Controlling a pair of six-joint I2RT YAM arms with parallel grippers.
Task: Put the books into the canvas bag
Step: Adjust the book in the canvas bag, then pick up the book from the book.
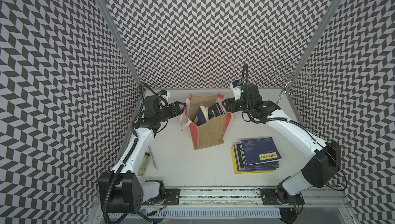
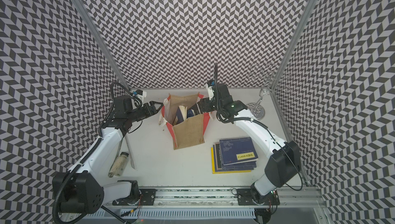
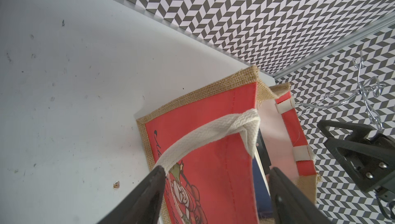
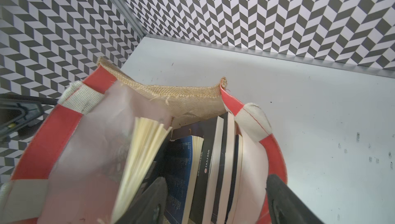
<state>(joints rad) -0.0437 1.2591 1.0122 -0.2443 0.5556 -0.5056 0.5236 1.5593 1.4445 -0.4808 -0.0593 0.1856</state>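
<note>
The canvas bag (image 1: 208,122) stands upright on the white bench (image 1: 181,165), mouth facing up, its long axis running roughly from one pincer to the other. The left pincer (image 1: 181,105) sits just beside the bag's left red face, jaws spread wide; in the left wrist view the white handle (image 3: 213,131) arches between the two fingers (image 3: 149,195) without being clamped, and the red face (image 3: 213,169) lies straight ahead of them. The right pincer (image 1: 224,103) reaches over the opposite rim, also spread wide and holding nothing; one finger (image 4: 149,201) lies inside the mouth, the other (image 4: 284,199) outside the red rim. Several books (image 4: 213,158) stand on edge inside the bag just ahead of the right pincer, page edges up, while one with fanned cream pages (image 4: 141,148) leans toward the left pincer's side. A flat stack of books (image 1: 255,154), navy cover with a yellow label on top, lies on the bench well apart from both pincers, toward the right arm's base, long edges roughly parallel to the bench front.
</note>
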